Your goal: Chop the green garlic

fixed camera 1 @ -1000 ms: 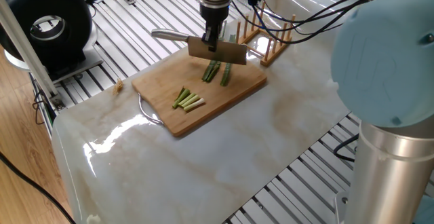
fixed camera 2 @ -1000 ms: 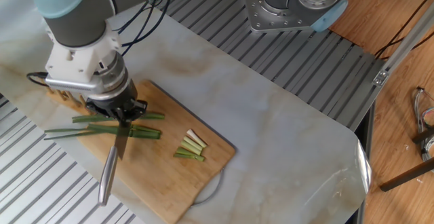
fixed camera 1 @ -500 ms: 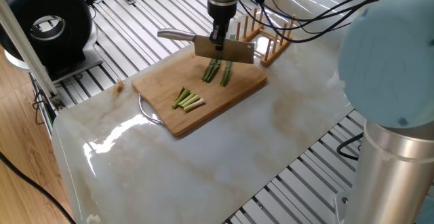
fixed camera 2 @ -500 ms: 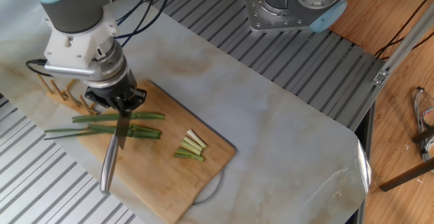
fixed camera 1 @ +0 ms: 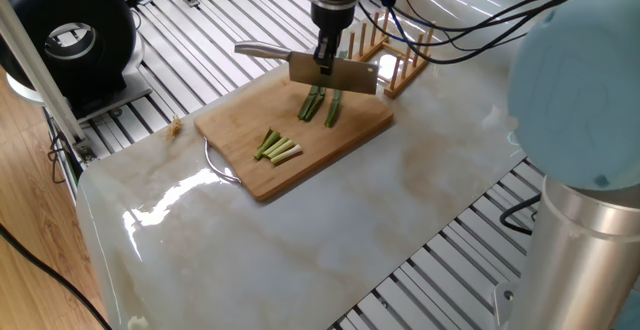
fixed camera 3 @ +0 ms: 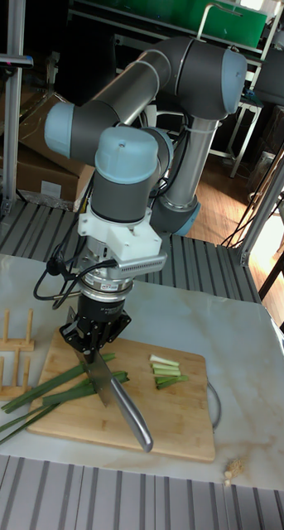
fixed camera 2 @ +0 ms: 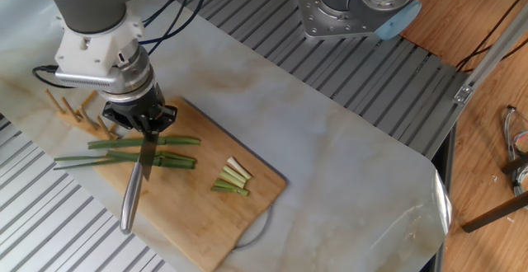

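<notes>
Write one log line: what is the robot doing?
gripper: shut on knife | knife: above green garlic | cut pieces: on cutting board

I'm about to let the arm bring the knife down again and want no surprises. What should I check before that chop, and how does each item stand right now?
1. Two-finger gripper clamped on the steel knife: ok.
2. Blade raised clear of the long green garlic stalks: ok in the first fixed view.
3. Stalks lying across the blade's line, on the bamboo cutting board: ok.
4. Short cut garlic pieces away from the blade: ok.
5. Wooden peg rack clear of the blade's tip: cannot tell, it sits close.
6. Stalks stay put when struck: cannot tell, nothing holds them.
</notes>
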